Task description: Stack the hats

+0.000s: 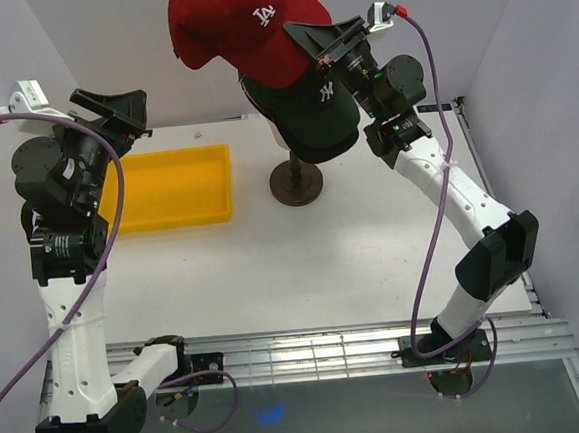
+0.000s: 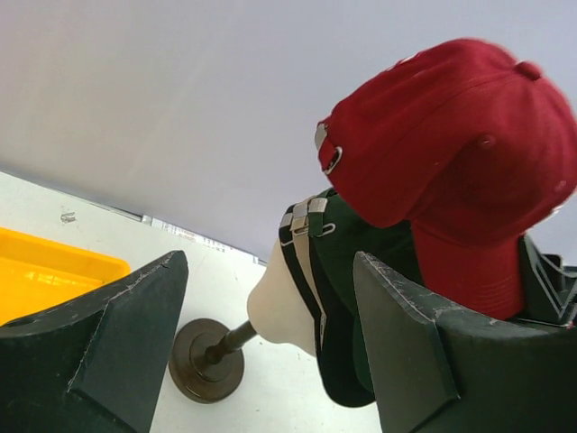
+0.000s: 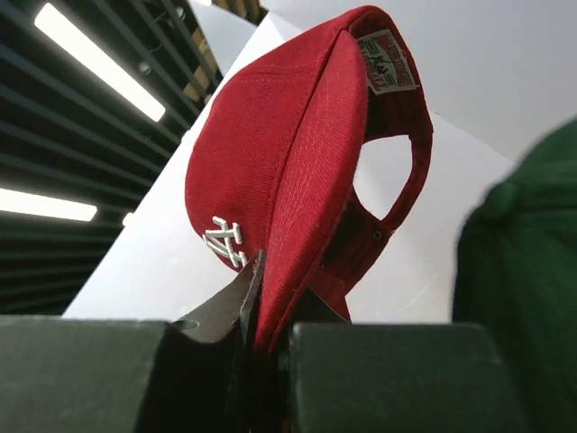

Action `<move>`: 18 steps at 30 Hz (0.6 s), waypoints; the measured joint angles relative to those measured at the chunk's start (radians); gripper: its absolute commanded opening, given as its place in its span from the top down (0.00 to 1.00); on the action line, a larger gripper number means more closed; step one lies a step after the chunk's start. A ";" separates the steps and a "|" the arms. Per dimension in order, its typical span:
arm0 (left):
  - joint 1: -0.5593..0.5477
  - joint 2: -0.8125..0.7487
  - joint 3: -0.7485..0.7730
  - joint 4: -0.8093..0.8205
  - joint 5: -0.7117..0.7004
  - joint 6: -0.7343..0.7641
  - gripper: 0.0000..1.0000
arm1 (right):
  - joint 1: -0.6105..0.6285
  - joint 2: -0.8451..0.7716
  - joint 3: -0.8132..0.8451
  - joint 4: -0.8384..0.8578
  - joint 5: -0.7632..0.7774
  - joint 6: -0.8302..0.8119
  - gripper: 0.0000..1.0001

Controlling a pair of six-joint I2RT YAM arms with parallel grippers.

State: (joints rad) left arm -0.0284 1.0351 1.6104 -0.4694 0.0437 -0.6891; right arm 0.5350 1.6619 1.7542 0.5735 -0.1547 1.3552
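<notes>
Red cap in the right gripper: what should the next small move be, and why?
Probably lower the red cap so its crown settles over the dark green cap topping the stack on the mannequin head. The right gripper is shut on its brim, holding it above the stack, off-centre; the left gripper stands open near the yellow tray.

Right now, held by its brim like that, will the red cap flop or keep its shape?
The red cap probably holds its shape: its crown looks domed though the right gripper pinches only the brim. Likely light, as that pinch carries it.
</notes>
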 measured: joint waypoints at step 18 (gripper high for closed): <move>0.000 0.000 -0.014 0.007 0.025 0.000 0.16 | -0.087 -0.169 -0.249 0.031 0.216 0.177 0.92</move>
State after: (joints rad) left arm -0.0284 1.0348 1.5959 -0.4625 0.0685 -0.6891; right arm 0.4480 1.4929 1.5055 0.6044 0.0616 1.5322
